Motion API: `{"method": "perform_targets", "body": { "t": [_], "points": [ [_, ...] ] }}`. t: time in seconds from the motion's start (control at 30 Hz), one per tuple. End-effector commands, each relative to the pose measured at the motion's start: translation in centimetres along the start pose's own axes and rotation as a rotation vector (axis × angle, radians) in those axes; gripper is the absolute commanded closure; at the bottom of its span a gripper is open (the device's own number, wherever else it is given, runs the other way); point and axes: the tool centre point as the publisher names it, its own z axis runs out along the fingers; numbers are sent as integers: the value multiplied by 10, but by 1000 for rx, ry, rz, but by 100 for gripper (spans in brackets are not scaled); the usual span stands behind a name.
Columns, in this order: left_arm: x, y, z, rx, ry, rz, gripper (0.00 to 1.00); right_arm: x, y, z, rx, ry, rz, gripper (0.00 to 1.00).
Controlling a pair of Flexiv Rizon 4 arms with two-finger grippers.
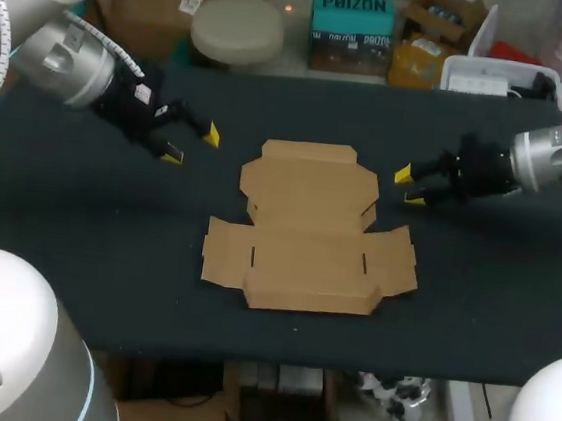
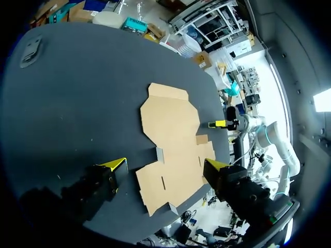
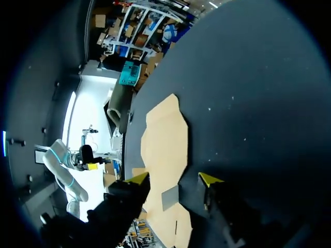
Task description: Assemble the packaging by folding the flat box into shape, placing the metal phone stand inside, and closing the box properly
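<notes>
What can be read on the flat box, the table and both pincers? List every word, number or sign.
None. The flat box shows plain brown card, with no print or label. The table has a dark top with no marking. The left pincer and right pincer show only yellow tips, no lettering.

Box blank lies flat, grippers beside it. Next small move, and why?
Probably move the right gripper toward the right edge of the flat brown cardboard box blank: it lies fully unfolded on the black table, and that gripper and the left gripper are both open, empty and apart from it.
</notes>
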Motion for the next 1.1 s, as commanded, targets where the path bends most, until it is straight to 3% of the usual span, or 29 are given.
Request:
{"method": "perform_targets", "body": {
  "t": [0.03, 0.1, 1.1],
  "points": [
    [-2, -9, -3, -175, 13, 1, 0, -9, 12, 12, 26, 33, 4, 41],
    [-2, -10, -3, -185, 16, 3, 0, -10, 13, 14, 22, 45, 8, 48],
    [-18, -13, -5, -194, 25, -13, 0, -13, 29, 56, 35, 3, 81, 56]
  ]
}}
